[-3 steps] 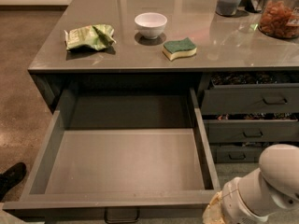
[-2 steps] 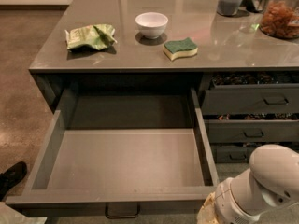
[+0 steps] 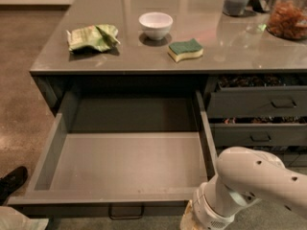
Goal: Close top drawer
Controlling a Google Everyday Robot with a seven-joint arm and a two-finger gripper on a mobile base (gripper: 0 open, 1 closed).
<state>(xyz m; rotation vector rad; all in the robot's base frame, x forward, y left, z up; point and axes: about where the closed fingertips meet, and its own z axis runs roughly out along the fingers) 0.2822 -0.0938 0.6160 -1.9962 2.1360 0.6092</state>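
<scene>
The top drawer [image 3: 129,152] is pulled far out from under the grey counter, and its smooth grey inside is bare. Its flat front runs along the bottom of the view, with a small dark loop handle [image 3: 126,211] at its middle. My white arm [image 3: 254,181] comes in from the lower right. Its wrist end with the gripper [image 3: 199,214] sits at the bottom edge, just in front of the drawer front's right end, right of the handle. Most of the gripper is cut off by the view's edge.
On the counter [image 3: 249,51] lie a crumpled green packet [image 3: 92,36], a white bowl [image 3: 155,25] and a green-yellow sponge [image 3: 185,50]. Jars stand at the back right. Narrower drawers [image 3: 256,102] with packets are at the right. A dark shoe [image 3: 12,181] is on the floor at left.
My arm has moved left and a little down, so its wrist end is now closer to the drawer front's right end. The drawer stays open as before.
</scene>
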